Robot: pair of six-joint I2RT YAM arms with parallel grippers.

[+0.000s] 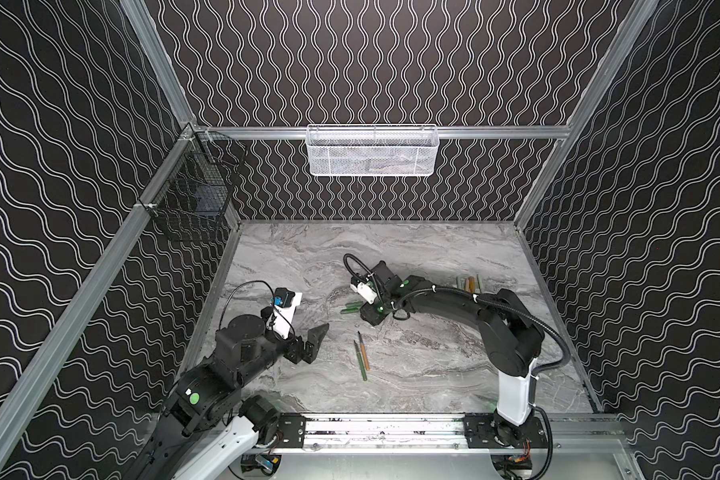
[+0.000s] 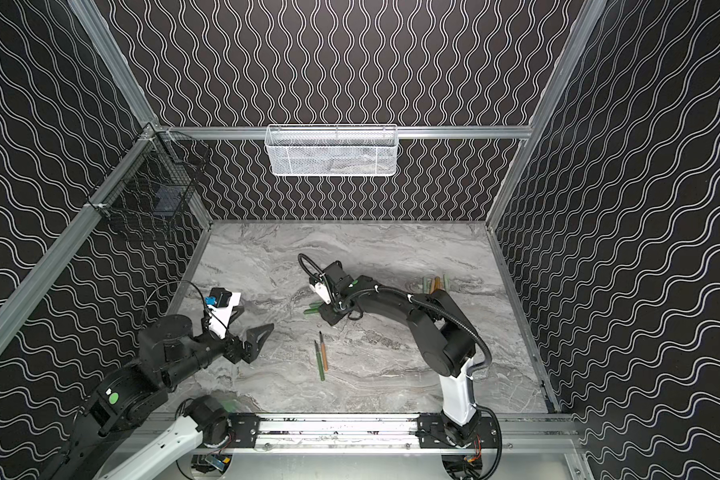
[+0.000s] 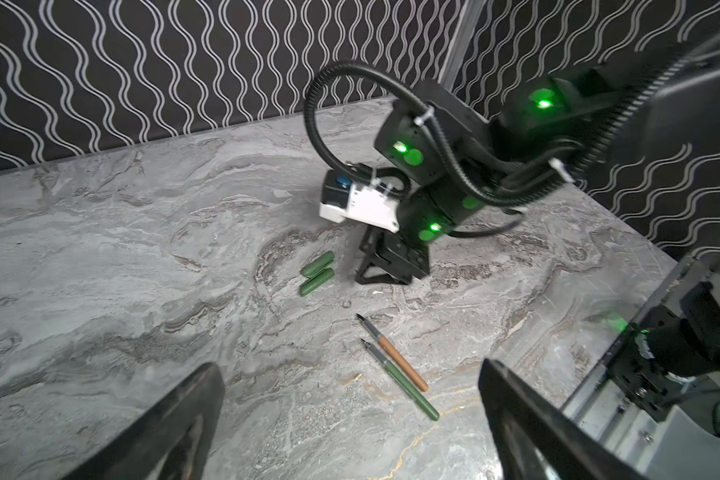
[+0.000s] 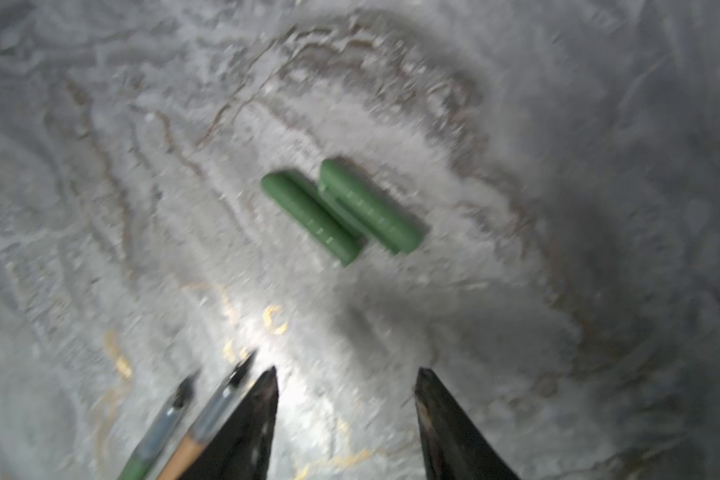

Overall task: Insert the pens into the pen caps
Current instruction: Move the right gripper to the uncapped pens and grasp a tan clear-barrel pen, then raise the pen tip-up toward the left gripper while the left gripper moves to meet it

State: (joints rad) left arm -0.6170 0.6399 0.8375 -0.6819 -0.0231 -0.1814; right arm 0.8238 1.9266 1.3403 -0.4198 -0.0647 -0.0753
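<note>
Two dark green pen caps (image 1: pixel 352 308) lie side by side, touching, near the middle of the marble desk (image 1: pixel 433 374). The right arm (image 1: pixel 445 297) comes in from the front rail with its elbow bent and forearm stretched low toward the caps. Its wrist is turned down, so the right jaws stand just to the right of the caps, tips close to the desk. They are partly apart with nothing between them. In the right wrist view the caps (image 4: pixel 341 212) lie ahead of the gap, untouched.

Nearer the front rail than the caps, an orange pen (image 1: pixel 364 351) and a green pen (image 1: pixel 360 361) lie just beside each other, dark tips toward the caps. The orange one passes partly behind one of the right fingers (image 4: pixel 250 428).

Well left of the caps, the left arm (image 1: pixel 242 345) is folded above the desk, and the left jaws are spread wide and empty.

Right of the caps and farther back, a cluster of green, orange and tan sticks (image 1: pixel 470 284) lies partly hidden behind the right forearm, too small to tell more.
</note>
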